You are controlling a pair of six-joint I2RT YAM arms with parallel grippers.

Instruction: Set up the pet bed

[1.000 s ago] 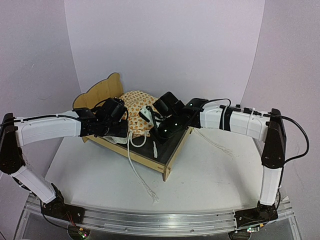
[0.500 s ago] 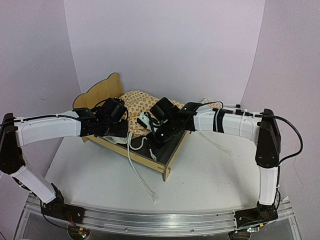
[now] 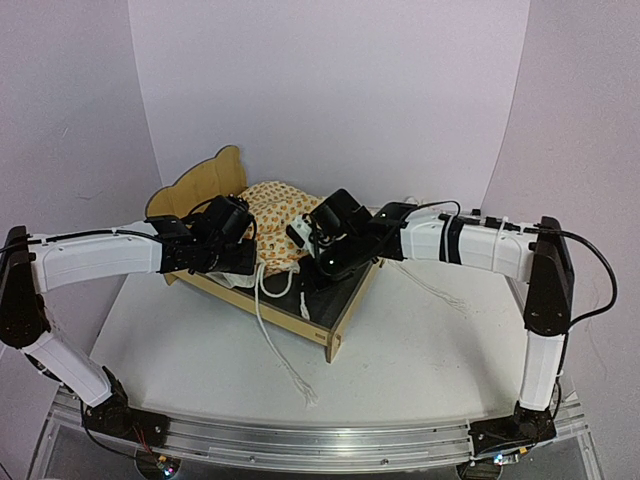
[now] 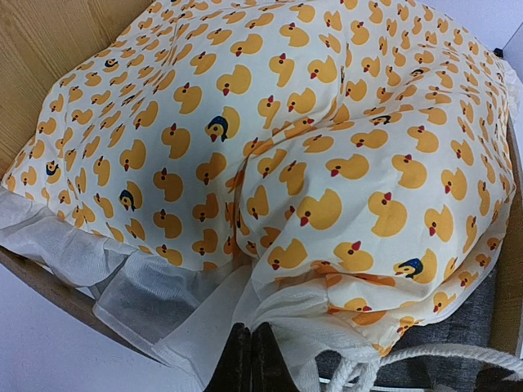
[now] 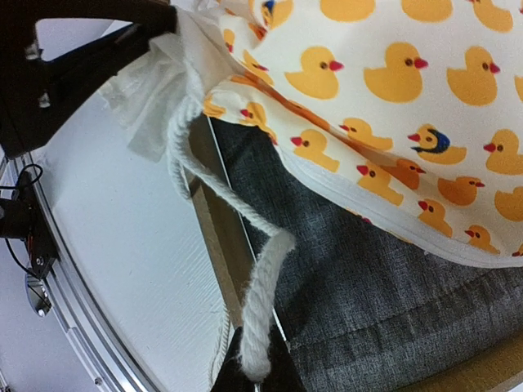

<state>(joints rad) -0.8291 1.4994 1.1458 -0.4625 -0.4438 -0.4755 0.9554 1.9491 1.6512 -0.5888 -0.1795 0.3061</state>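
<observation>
The pet bed (image 3: 205, 182) sits skewed mid-table (image 3: 430, 350), bear-ear headboard at far left, footboard toward near right. Duck-print bedding (image 3: 272, 205) is heaped over the headboard half; the grey base panel (image 5: 368, 294) is bare at the foot end. The left gripper (image 4: 250, 359) has its fingers pressed together, pinching the bedding's white ruffle (image 4: 139, 286) at the bed's near side rail. The right gripper (image 5: 255, 371) is closed too, nipping the end of a white rope (image 5: 263, 278) over the grey base panel; the rope loops up to the ruffle edge. More white rope trails off the bed's near side onto the table, frayed end toward the arm bases.
</observation>
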